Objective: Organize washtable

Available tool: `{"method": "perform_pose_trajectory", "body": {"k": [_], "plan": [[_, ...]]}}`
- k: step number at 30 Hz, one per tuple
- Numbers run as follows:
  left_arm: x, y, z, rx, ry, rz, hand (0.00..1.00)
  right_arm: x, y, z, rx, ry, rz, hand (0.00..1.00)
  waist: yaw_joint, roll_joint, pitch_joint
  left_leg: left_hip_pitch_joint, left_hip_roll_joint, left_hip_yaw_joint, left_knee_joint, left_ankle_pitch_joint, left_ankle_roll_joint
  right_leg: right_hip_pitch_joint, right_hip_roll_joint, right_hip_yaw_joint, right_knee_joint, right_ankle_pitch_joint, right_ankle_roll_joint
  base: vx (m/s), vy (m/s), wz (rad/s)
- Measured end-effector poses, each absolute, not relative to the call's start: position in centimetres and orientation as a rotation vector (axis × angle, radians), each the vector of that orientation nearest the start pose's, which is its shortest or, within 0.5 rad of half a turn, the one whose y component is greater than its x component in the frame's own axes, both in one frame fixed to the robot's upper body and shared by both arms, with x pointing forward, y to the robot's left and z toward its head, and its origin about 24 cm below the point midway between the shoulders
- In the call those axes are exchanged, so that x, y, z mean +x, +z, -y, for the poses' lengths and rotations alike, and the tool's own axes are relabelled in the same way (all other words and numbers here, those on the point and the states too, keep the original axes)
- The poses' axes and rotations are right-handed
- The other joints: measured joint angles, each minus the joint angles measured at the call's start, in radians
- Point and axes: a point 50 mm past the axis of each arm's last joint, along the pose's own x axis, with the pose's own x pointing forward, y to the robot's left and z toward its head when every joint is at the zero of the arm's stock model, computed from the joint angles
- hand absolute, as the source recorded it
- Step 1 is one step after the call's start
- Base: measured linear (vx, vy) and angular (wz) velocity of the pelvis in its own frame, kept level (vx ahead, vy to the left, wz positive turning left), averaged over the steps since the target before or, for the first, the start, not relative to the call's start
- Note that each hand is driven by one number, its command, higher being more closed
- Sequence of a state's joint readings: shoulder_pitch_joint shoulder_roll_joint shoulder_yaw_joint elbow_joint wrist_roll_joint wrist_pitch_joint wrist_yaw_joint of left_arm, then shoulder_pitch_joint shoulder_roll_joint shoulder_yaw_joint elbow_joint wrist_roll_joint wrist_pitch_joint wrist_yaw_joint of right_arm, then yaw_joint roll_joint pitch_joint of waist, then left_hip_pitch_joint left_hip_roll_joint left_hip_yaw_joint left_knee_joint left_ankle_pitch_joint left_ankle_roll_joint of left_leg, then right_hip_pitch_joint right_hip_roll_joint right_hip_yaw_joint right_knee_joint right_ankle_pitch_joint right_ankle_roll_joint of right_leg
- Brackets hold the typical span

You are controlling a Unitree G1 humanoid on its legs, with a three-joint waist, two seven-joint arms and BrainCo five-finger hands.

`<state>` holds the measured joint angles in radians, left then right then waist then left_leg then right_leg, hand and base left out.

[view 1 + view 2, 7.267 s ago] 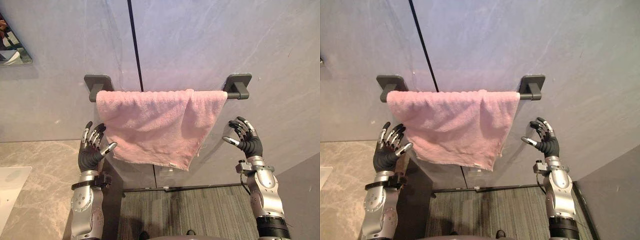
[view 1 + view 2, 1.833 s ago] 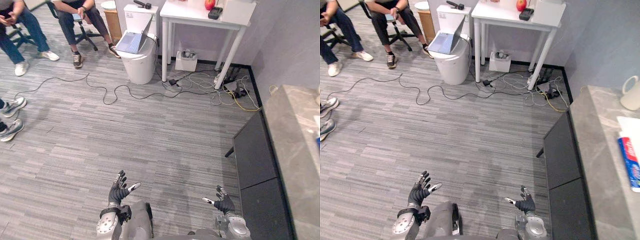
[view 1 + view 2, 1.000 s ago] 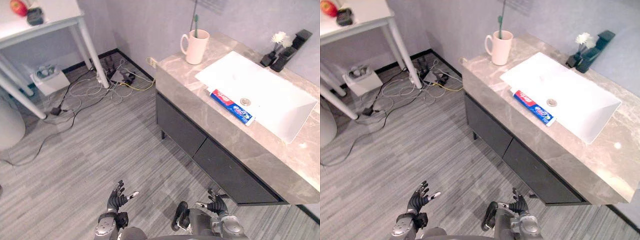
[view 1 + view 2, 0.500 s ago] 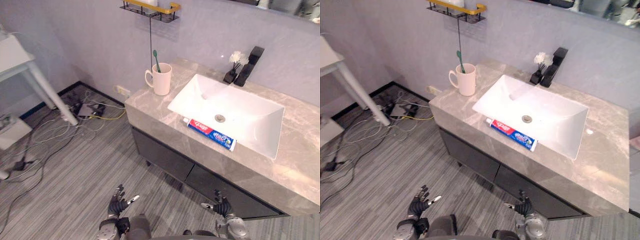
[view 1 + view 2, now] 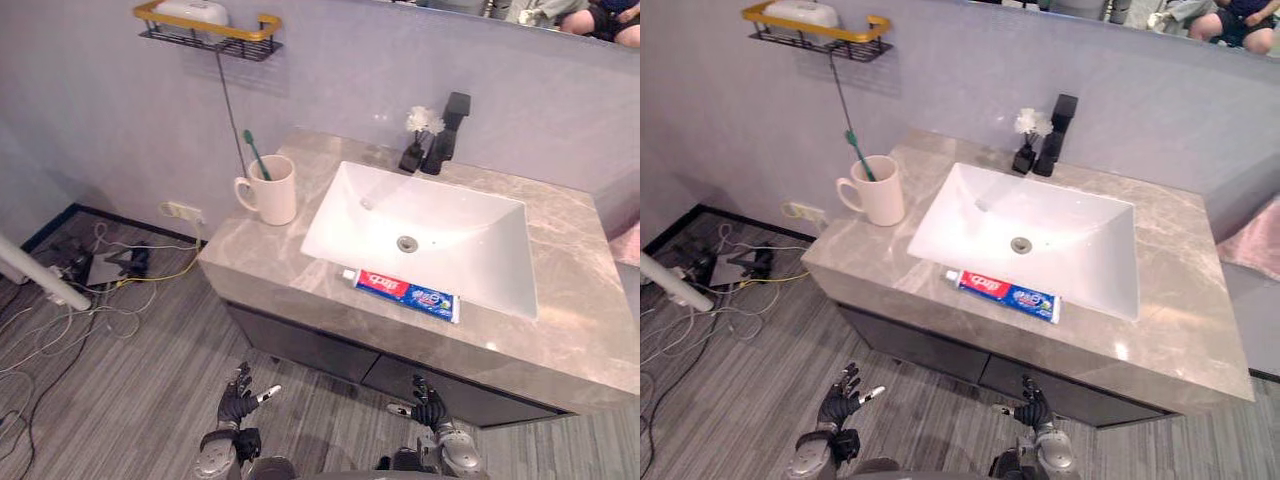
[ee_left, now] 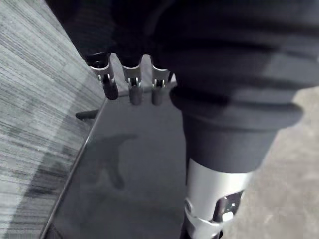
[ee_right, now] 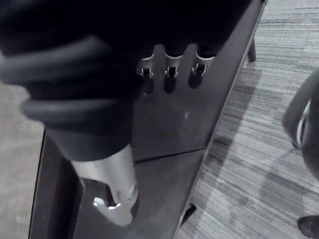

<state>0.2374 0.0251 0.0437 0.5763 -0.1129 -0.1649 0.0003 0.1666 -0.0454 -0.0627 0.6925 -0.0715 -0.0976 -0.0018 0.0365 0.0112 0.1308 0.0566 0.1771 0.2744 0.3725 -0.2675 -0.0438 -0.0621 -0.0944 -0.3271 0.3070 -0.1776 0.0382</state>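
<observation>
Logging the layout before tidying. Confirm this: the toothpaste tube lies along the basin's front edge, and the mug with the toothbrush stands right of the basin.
One error: the mug with the toothbrush stands left of the basin, not right, as the left eye view shows. The toothpaste tube does lie along the basin's front edge.

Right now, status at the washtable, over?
Left hand, right hand open, empty, low before the cabinet. Toothpaste lies along front rim of sink. Mug with toothbrush left of it; vase, faucet behind.
</observation>
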Motion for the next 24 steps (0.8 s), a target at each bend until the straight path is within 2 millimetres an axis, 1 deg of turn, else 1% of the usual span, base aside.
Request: {"method": "perform_pose_trajectory", "body": {"k": [1,2,3,4,5,6,7,8,9,10,11,12,13,15,16,18,19,21,24], "plan": [[13.8,-11.0,-17.8,-0.098,0.166,-0.631,0.00,13.7,-12.4,18.4,-0.084,-0.088,-0.764,0.00,0.002,0.003,0.001,-0.011,0.011,-0.003,0.042,0.000,0.000,0.014,0.008,0.001,-0.013,0.000,-0.001,0.07,-0.121,-0.06],[13.9,-10.9,-17.8,-0.103,0.171,-0.623,0.00,13.3,-12.6,18.3,-0.081,-0.089,-0.775,0.00,0.006,0.010,0.005,-0.036,0.043,-0.007,0.149,0.005,-0.008,0.044,0.029,0.006,-0.039,-0.002,-0.005,0.05,-0.121,-0.23],[13.4,-10.9,-17.9,-0.104,0.177,-0.630,0.00,13.0,-12.7,18.2,-0.073,-0.091,-0.786,0.00,0.007,0.012,0.006,-0.068,0.077,-0.022,0.264,0.026,-0.041,0.076,0.049,0.021,-0.058,-0.007,-0.013,0.06,-0.104,-0.31],[13.2,-11.0,-17.9,-0.104,0.181,-0.634,0.00,13.0,-12.7,18.1,-0.069,-0.093,-0.786,0.00,0.008,0.009,0.007,-0.089,0.091,-0.028,0.315,0.034,-0.048,0.088,0.058,0.032,-0.066,-0.009,-0.020,0.12,-0.065,-0.47],[12.7,-11.1,-17.9,-0.106,0.183,-0.647,0.00,12.9,-12.7,18.1,-0.059,-0.101,-0.789,0.00,0.011,0.008,0.007,-0.116,0.102,-0.046,0.364,0.023,-0.041,0.103,0.067,0.050,-0.073,-0.012,-0.027,0.18,-0.010,-0.55],[12.6,-11.2,-17.9,-0.107,0.184,-0.650,0.00,13.0,-12.7,18.0,-0.051,-0.104,-0.787,0.00,0.010,0.007,0.007,-0.135,0.092,-0.056,0.346,0.004,-0.026,0.102,0.066,0.071,-0.076,-0.009,-0.025,0.18,0.014,-0.57],[12.7,-11.2,-17.9,-0.107,0.184,-0.649,0.00,13.0,-12.7,18.0,-0.044,-0.113,-0.787,0.00,0.010,0.006,0.008,-0.144,0.079,-0.064,0.321,-0.007,-0.025,0.102,0.063,0.083,-0.079,-0.005,-0.023,0.13,0.039,-0.55],[12.7,-11.1,-17.9,-0.107,0.184,-0.647,0.00,13.0,-12.7,18.2,-0.041,-0.126,-0.787,0.00,0.012,0.001,0.009,-0.158,0.047,-0.092,0.246,-0.019,-0.020,0.102,0.052,0.106,-0.086,0.002,-0.014,0.09,0.118,-0.57],[12.7,-11.2,-17.8,-0.107,0.183,-0.648,0.00,12.9,-12.7,18.5,-0.044,-0.142,-0.788,0.00,0.011,0.001,0.009,-0.161,0.011,-0.137,0.134,-0.014,-0.023,0.101,0.042,0.126,-0.091,0.007,-0.005,0.09,0.152,-0.56],[12.7,-11.2,-17.8,-0.108,0.182,-0.648,0.00,12.9,-12.7,18.8,-0.044,-0.158,-0.788,0.00,0.009,0.007,0.005,-0.158,-0.002,-0.160,0.058,0.009,-0.035,0.101,0.044,0.135,-0.097,0.011,0.004,0.10,0.214,-0.54],[12.5,-11.4,-17.9,-0.105,0.187,-0.663,0.00,12.8,-12.8,19.2,-0.044,-0.175,-0.798,0.00,0.011,0.012,0.000,-0.132,-0.020,-0.169,-0.009,0.057,-0.032,0.107,0.042,0.158,-0.119,0.024,0.024,0.08,0.134,-0.35],[12.4,-11.5,-18.0,-0.104,0.196,-0.669,0.00,12.7,-12.8,19.0,-0.040,-0.174,-0.798,0.00,0.008,0.001,-0.003,-0.122,-0.031,-0.160,-0.033,0.062,-0.027,0.115,0.038,0.162,-0.140,0.033,0.033,0.11,0.148,-0.29],[12.2,-11.5,-18.5,-0.092,0.207,-0.666,0.00,12.5,-12.8,19.0,-0.036,-0.178,-0.802,0.00,0.007,-0.016,-0.003,-0.115,-0.047,-0.148,-0.049,0.066,-0.020,0.132,0.022,0.163,-0.172,0.047,0.045,0.10,0.102,-0.10],[12.2,-11.4,-18.9,-0.079,0.206,-0.666,0.00,12.0,-13.0,19.2,-0.036,-0.191,-0.817,0.00,0.008,-0.031,-0.008,-0.105,-0.071,-0.132,-0.051,0.066,-0.016,0.143,0.000,0.171,-0.193,0.055,0.051,0.11,0.167,-0.08],[12.1,-11.5,-18.9,-0.078,0.206,-0.669,0.00,11.9,-13.0,19.2,-0.036,-0.195,-0.820,0.00,0.007,-0.035,-0.010,-0.097,-0.075,-0.129,-0.056,0.066,-0.015,0.148,-0.005,0.172,-0.197,0.056,0.053,0.07,0.153,-0.09],[11.7,-11.7,-18.9,-0.079,0.208,-0.684,0.00,11.7,-13.1,19.3,-0.036,-0.197,-0.827,0.00,0.008,-0.034,-0.010,-0.074,-0.082,-0.116,-0.070,0.066,-0.015,0.158,-0.011,0.185,-0.209,0.060,0.059,0.02,0.059,-0.16],[11.5,-11.8,-19.0,-0.079,0.211,-0.693,0.00,11.7,-13.1,19.3,-0.036,-0.197,-0.828,0.00,0.008,-0.032,-0.010,-0.057,-0.085,-0.108,-0.088,0.070,-0.009,0.163,-0.012,0.192,-0.213,0.062,0.061,0.01,0.009,-0.15],[11.3,-12.0,-19.1,-0.076,0.216,-0.708,0.00,11.6,-13.1,19.3,-0.037,-0.196,-0.831,0.00,0.007,-0.021,-0.018,-0.047,-0.087,-0.108,-0.113,0.078,0.000,0.163,-0.011,0.193,-0.222,0.068,0.067,-0.01,-0.016,-0.07],[11.2,-12.2,-18.7,-0.085,0.212,-0.715,0.00,11.2,-13.4,19.5,-0.033,-0.206,-0.850,0.00,0.007,-0.012,-0.024,-0.035,-0.090,-0.109,-0.144,0.096,-0.004,0.163,-0.010,0.192,-0.227,0.071,0.064,0.00,0.000,0.00]]}}
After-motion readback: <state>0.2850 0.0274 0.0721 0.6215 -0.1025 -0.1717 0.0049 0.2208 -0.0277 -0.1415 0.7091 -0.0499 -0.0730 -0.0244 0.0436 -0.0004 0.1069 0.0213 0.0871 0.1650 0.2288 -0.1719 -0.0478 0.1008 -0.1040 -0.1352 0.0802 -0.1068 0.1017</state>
